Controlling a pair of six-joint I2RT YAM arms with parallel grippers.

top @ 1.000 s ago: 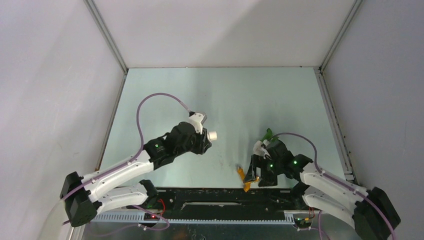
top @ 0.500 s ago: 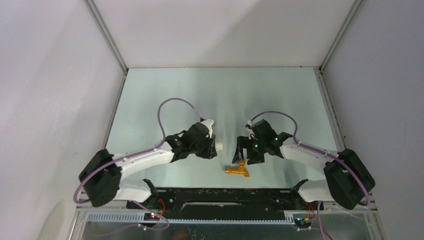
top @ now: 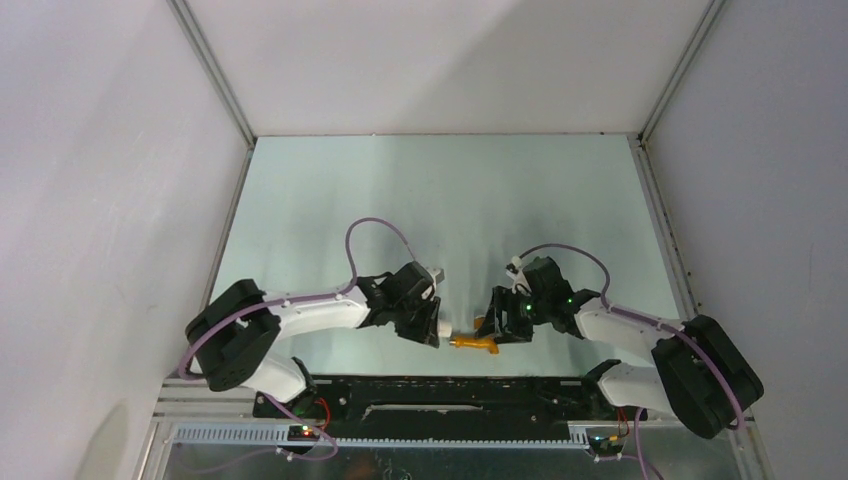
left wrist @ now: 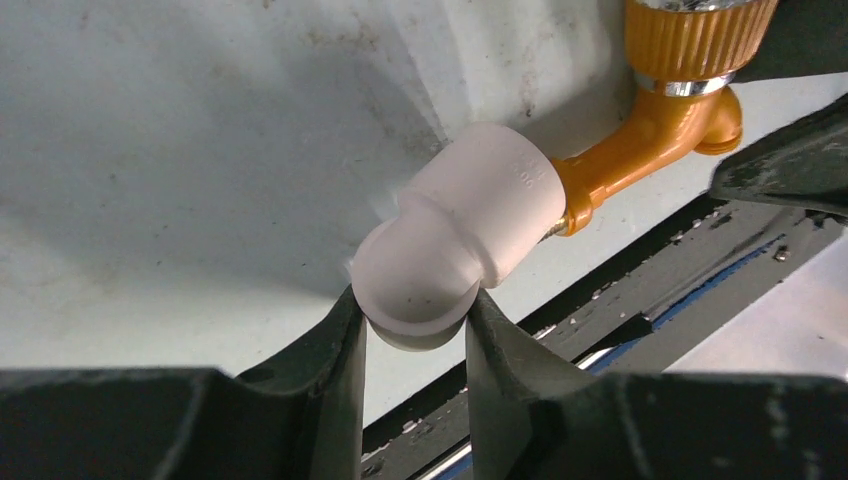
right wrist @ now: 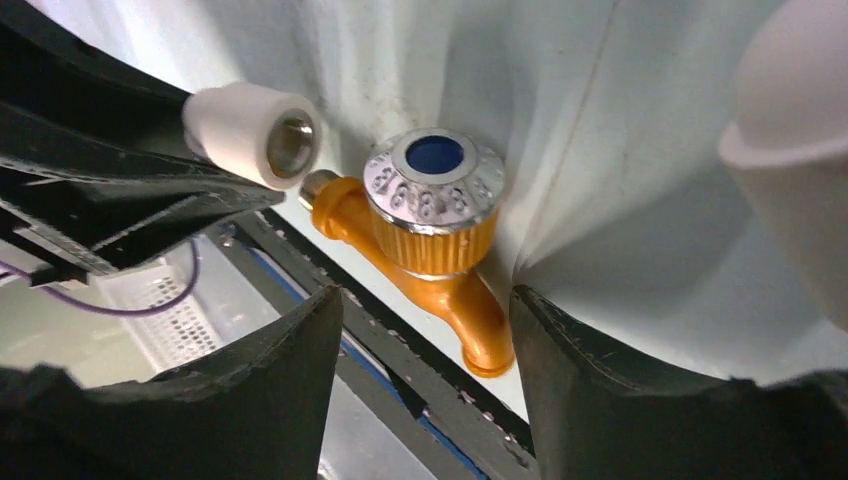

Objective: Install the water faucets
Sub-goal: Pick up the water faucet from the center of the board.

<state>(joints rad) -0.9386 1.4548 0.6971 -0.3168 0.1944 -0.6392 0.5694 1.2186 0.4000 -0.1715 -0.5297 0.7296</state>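
— How did the left gripper [left wrist: 412, 322] stand?

— Its jaws were nearly together and clamped on the rounded bend of the white elbow fitting [left wrist: 470, 230], one finger on each side. The fitting's open mouth, with a metal ring inside, faced the right arm.

— And the right gripper [right wrist: 428, 298]?

— Its jaws stood apart, with the orange faucet [right wrist: 432, 245] between them. The finger [right wrist: 600, 390] on the spout's side sat close against the spout; whether it touched could not be told. The other finger was clear of the faucet, so nothing was pinched.

— Where was the faucet?

— It was low over the near edge of the table [top: 440, 190], midway between the two arms. Whether it rested on the surface could not be told.

— Which way did it point?

— Its long axis ran left to right along that edge. The inlet end pointed left, just beside the elbow's mouth; the views did not settle whether it had entered. The ribbed knob, silver-rimmed with a blue centre, faced up at the right wrist camera, and the spout curved off towards the arm bases.
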